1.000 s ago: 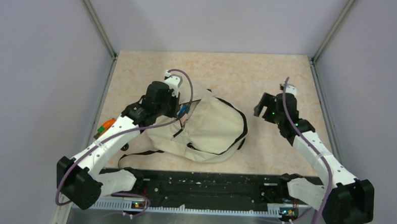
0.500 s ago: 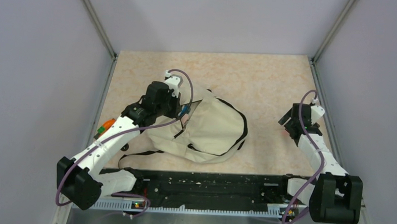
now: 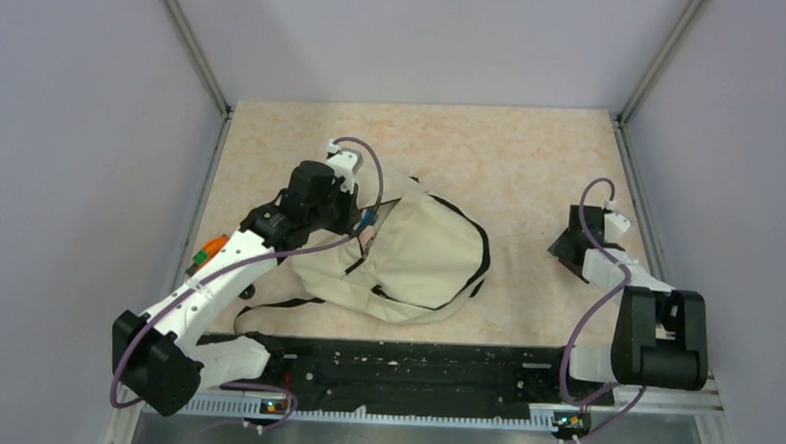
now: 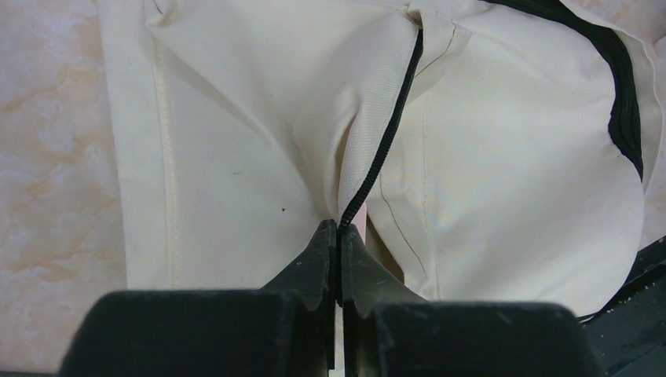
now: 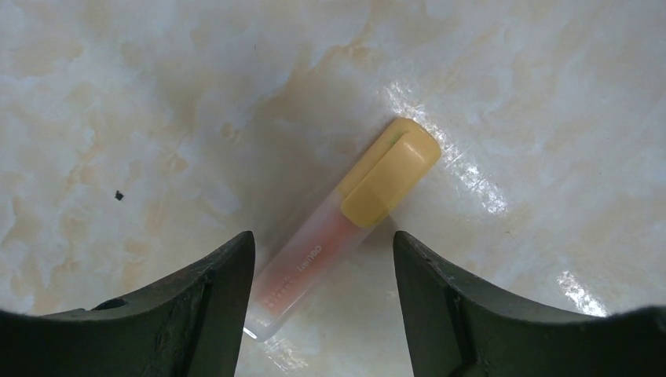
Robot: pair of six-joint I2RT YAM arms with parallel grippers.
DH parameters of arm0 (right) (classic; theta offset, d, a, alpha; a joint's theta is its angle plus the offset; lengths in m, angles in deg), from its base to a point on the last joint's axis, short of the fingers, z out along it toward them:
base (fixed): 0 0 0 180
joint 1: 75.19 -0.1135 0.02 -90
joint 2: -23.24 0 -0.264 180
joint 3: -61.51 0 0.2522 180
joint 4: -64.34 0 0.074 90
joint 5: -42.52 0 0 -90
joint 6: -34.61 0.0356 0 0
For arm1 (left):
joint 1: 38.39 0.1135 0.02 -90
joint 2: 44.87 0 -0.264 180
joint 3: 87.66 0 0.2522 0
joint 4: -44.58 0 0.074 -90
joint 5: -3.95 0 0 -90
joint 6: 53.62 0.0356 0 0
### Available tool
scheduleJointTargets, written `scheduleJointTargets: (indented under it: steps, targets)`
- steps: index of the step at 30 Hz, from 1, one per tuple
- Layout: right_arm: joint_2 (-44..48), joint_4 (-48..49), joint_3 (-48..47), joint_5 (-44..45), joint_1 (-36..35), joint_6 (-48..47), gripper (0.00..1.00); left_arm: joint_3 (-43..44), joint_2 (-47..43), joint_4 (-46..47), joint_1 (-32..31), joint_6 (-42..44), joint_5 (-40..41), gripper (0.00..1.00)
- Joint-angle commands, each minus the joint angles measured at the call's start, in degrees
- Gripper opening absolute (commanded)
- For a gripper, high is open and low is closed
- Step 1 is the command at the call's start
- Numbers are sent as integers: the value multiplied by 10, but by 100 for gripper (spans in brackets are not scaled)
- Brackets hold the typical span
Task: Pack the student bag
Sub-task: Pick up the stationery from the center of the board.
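Right claw (image 5: 323, 239) pulled back, straddling yellow-capped pen (image 5: 349, 216).

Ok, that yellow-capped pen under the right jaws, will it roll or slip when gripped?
Probably light and stiff: the pen is a plastic tube. Its frosted barrel lies diagonally between the open jaws, so it may swivel on the glossy table. The clip on its yellow cap should limit rolling.

Pen (image 5: 343, 228), yellow cap, frosted pinkish barrel, lies diagonal on beige marbled table (image 5: 157, 94); possibly highlighter, lettering illegible.
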Motion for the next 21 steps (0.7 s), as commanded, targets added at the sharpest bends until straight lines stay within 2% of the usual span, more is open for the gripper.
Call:
scheduleJointTargets:
  steps: [1, 5, 10, 17, 21]
  targets:
    - [-36, 7, -32, -21, 7, -5, 64, 21, -14, 34, -2, -12, -22, 0]
    - [-68, 7, -41, -50, 7, -8, 56, 22, -18, 33, -2, -11, -19, 0]
    - [-95, 18, -48, -105, 7, -30, 29, 22, -19, 33, -2, -11, -18, 0]
    - [-83, 27, -41, -173, 6, -71, 2, 22, -18, 34, -2, -11, -18, 0]
    - [-37, 16, -40, -184, 2, -95, 0, 21, -21, 33, -1, -10, -11, 0]
